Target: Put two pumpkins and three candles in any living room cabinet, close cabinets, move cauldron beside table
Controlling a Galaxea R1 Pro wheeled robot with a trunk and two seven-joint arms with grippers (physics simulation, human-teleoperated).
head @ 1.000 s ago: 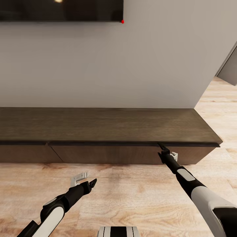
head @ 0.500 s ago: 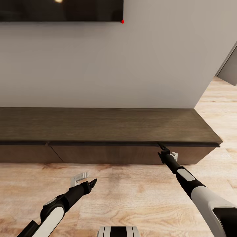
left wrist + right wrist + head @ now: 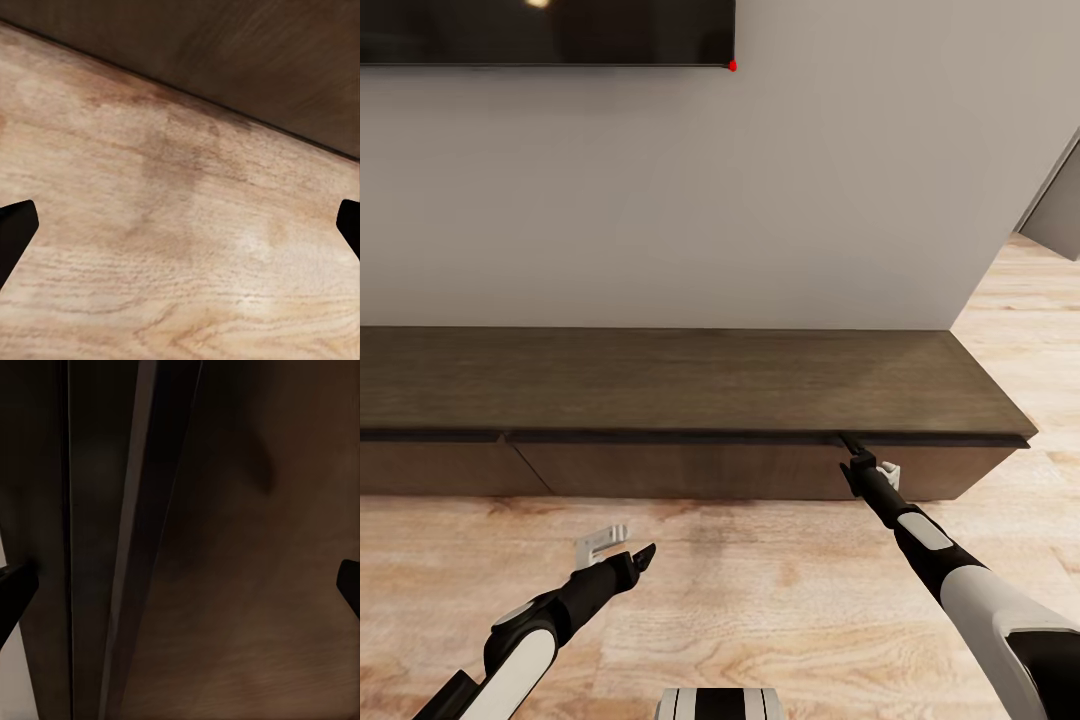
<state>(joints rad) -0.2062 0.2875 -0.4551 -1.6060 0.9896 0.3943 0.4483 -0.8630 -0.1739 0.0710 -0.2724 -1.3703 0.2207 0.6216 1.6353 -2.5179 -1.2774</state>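
Nothing has moved: our right gripper [image 3: 854, 452], spread wide, meets the cabinet [image 3: 690, 470]; our left gripper [image 3: 622, 547] hangs open above the floor [image 3: 760, 600].

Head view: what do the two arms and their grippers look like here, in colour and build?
Both arms have glossy white shells with black joint sections, slimming to black wrists. The left gripper has black pointed fingers, with a pale grey bracket-like part beside it. The right gripper is black with a small white clip-like part beside it. No cables or markings are visible.

A plain pale grey wall [image 3: 780, 200] rose above the light oak plank floor [image 3: 760, 590]; a black wall-mounted screen [image 3: 545, 30] hung high on that wall.
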